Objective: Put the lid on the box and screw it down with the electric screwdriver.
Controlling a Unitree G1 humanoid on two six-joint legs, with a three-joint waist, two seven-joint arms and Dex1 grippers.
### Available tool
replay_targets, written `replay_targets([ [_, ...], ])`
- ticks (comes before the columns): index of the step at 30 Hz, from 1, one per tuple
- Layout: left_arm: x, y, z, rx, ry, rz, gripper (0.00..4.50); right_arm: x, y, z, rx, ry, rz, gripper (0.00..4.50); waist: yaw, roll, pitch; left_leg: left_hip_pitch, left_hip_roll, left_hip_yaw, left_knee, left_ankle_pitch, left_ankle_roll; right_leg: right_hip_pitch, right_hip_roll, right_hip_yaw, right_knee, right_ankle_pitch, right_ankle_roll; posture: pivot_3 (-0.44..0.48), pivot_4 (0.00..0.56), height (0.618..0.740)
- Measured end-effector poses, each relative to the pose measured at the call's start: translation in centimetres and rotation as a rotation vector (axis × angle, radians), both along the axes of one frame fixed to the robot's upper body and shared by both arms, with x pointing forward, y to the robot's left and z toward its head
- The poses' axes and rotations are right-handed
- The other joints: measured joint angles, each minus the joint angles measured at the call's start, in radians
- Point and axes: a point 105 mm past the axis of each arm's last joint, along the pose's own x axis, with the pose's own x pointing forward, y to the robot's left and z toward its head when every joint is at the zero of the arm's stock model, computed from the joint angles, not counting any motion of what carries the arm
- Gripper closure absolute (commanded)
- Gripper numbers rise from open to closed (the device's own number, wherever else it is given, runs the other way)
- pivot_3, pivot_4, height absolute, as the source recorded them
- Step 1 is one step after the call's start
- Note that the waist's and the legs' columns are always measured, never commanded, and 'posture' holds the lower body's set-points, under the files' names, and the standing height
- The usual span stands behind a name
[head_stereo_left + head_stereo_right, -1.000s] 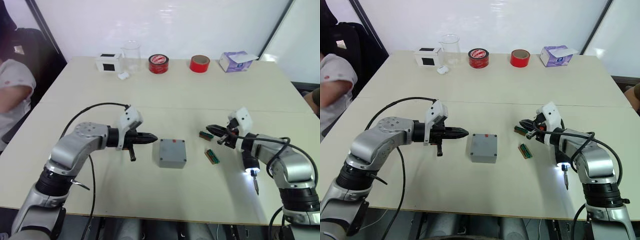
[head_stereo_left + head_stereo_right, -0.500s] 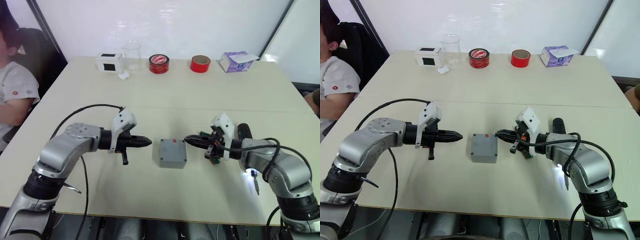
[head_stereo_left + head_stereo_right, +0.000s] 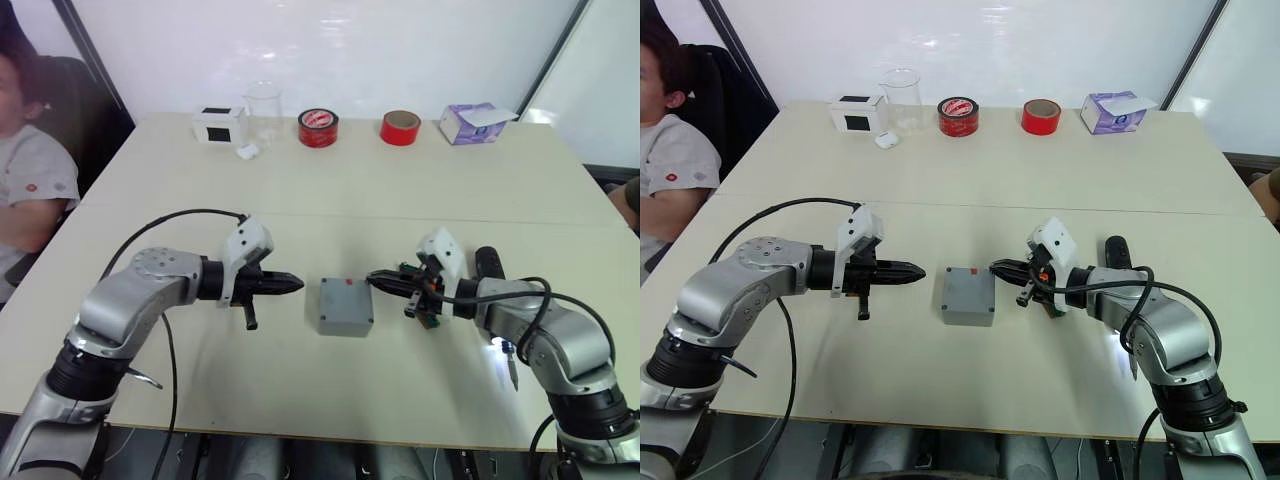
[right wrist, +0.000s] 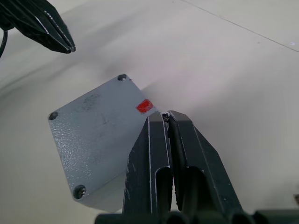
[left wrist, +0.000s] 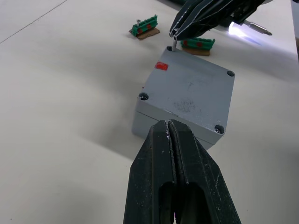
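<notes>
my left claw [image 3: 298,284] pinched closed, right claw [image 3: 372,278] clamped on a tiny screw [image 5: 174,45] | lidded box [image 3: 345,305] sits between them | pale table [image 3: 330,190], tape rolls [image 3: 318,127] way past my claws | person [image 3: 30,150] off beyond my left arm

The grey lid [image 5: 189,92], red mark near one corner, sits flush on the square grey box [image 3: 346,306] mid-counter. The black electric screwdriver [image 3: 497,301] lies to its right, lamp glowing, bit pointing toward the near edge.

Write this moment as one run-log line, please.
lid: on box | left tool: shut, beside box | right tool: shut on screw at lid corner | electric screwdriver: on table, unheld
</notes>
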Motion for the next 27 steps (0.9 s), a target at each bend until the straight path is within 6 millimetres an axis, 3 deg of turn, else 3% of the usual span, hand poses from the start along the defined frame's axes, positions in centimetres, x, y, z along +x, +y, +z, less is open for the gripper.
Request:
replay_targets([
  [15, 0.01, -0.05, 0.0, -0.002, -0.001, 0.0, 4.5, 0.17, 0.01, -0.57, -0.019, 0.009, 0.001, 4.44, 0.0, 0.0, 0.0, 0.0, 0.0, 0.0, 0.0, 0.0, 0.0, 0.0, 0.0, 0.0, 0.0, 0.0, 0.0, 0.0, 0.15, 0.74],
  [18, 0.02, -0.12, -0.01, -0.005, -0.001, 0.0, 4.5, 0.17, 0.0, -0.59, -0.019, 0.01, 0.0, 3.78, 0.0, 0.0, 0.0, 0.0, 0.0, 0.0, 0.0, 0.0, 0.0, 0.0, 0.0, 0.0, 0.0, 0.0, 0.0, 0.0, 0.15, 0.74],
  [24, -0.04, -0.17, 0.01, -0.008, 0.002, -0.001, 4.5, 0.11, 0.0, -0.65, -0.021, 0.018, 0.001, 1.46, 0.0, 0.0, 0.0, 0.0, 0.0, 0.0, 0.0, 0.0, 0.0, 0.0, 0.0, 0.0, 0.0, 0.0, 0.0, 0.0, 0.15, 0.74],
  [27, -0.17, -0.39, 0.03, -0.022, 0.013, -0.008, 4.5, -0.06, -0.22, -0.59, -0.021, 0.037, -0.003, 1.46, 0.001, 0.0, 0.0, 0.0, 0.0, 0.0, 0.0, 0.0, 0.0, 0.0, 0.0, 0.0, 0.0, 0.0, 0.0, 0.0, 0.15, 0.74],
])
